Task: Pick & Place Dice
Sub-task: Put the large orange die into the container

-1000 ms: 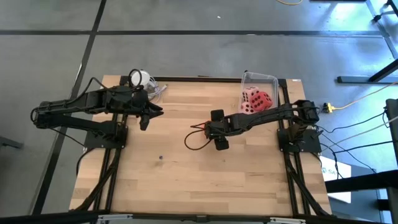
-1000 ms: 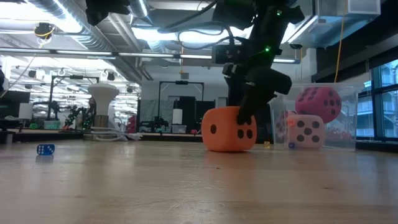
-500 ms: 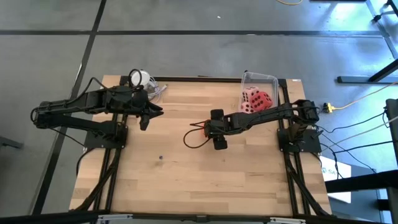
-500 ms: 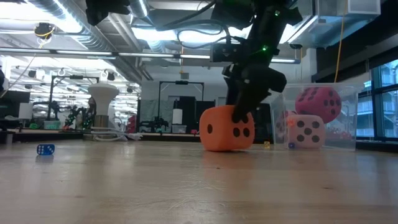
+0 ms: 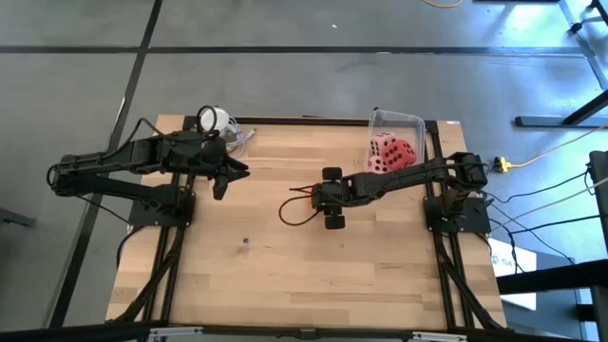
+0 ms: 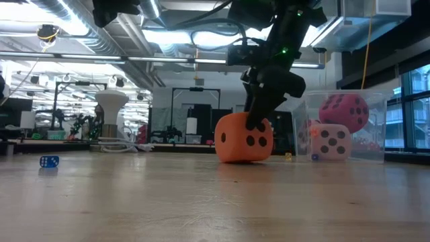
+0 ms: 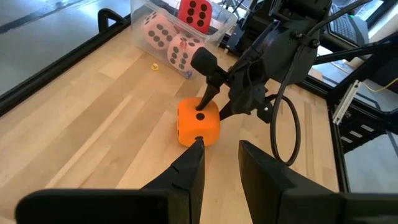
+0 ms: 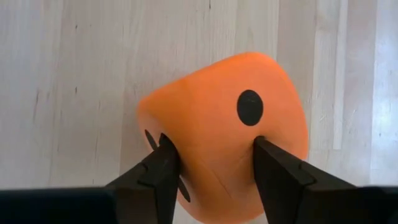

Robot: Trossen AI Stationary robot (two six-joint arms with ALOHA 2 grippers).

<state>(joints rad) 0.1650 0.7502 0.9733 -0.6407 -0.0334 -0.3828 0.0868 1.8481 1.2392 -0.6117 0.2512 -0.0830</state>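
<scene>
I am looking down on the wooden table (image 5: 285,275), the biggest thing here, with both arms reaching in over it. At its far right corner a clear plastic bin (image 5: 396,123) is sitting, and it is holding a red die (image 6: 343,112) resting on top of pale pink dice (image 6: 328,142). A tiny yellow die is lying between the bin and the middle of the table. Near the far left corner I am seeing a white round object (image 5: 215,120) beside a coiled white cable, too small for me to name. A tiny blue die (image 6: 48,161) is lying toward the left side.

My right gripper (image 8: 211,165) is pinching the orange die (image 7: 198,122) near the table's middle, its fingers (image 8: 163,163) pressing into two opposite faces so the soft cube is bulging. The die is tilting, one lower edge off the wood, dark pips showing on its faces.

My left gripper (image 7: 216,163) is hanging over the far left part of the table, jaws spread slightly and holding nothing.
</scene>
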